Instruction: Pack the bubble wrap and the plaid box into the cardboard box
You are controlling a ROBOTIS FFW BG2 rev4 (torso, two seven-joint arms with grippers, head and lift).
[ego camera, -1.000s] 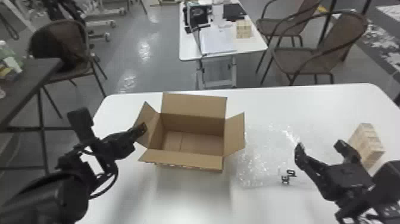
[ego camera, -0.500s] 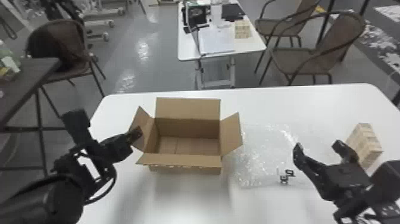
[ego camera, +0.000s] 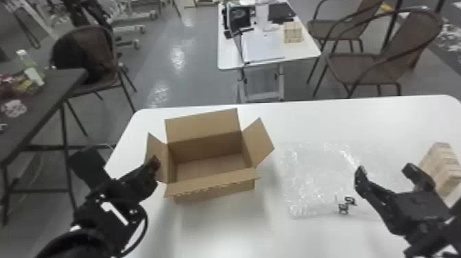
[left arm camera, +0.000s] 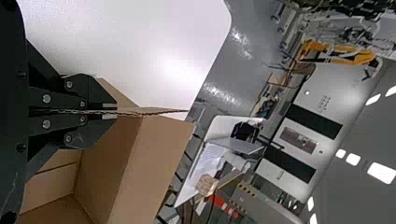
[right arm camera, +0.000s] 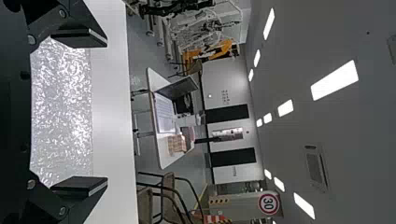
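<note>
Left claw (ego camera: pixel 155 164) pinches cardboard box (ego camera: pixel 212 182) (right claw (ego camera: pixel 384 169) gapes).

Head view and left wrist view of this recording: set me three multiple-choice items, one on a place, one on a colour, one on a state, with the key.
1. Where is the plaid box?
A) On the floor
B) Near the table's end on the robot's right
C) On a chair

2. What colour is the cardboard box?
A) Brown
B) White
C) Black

3. How is the left gripper?
A) Open and empty
B) Shut on the plaid box
C) Shut on a cardboard edge

Key:
1. B: the head view shows it beyond the right gripper.
2. A: its walls and flaps are plain brown.
3. C: the left wrist view shows the edge pinched between its fingers.
</note>
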